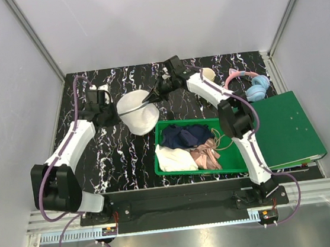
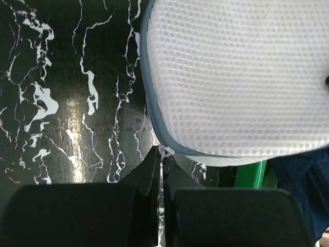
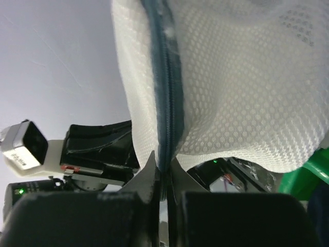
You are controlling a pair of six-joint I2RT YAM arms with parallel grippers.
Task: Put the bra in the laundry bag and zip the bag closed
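- Two arms met at the laundry bag (image 1: 137, 113). The left gripper (image 1: 114, 109) was on its left edge and the right gripper (image 1: 154, 96) on its far-right edge.
- Only the top view gave me the layout. The bag sat over the black marble table (image 1: 115, 159), just beyond the far-left corner of the green tray (image 1: 235, 157).
- That same view alone showed the tray's load: navy garments (image 1: 184, 136), a flat cream cloth (image 1: 175, 158) and a pink-beige satin piece (image 1: 207, 156). A green binder (image 1: 285, 128) lay to the tray's right, with headphones (image 1: 258, 89) beyond it.
- From the left wrist I saw what the top view was too coarse to show: the left gripper was pinched together on a small white tab (image 2: 164, 151) at the bag's grey-blue rim.
- From the right wrist I saw the right gripper clamped on the zipper (image 3: 167, 77) seam itself. The stretch in view ran closed, and the left arm's wrist sat in plain sight left of the mesh.
- I could not make out the bra in any view, as the mesh read plain white.
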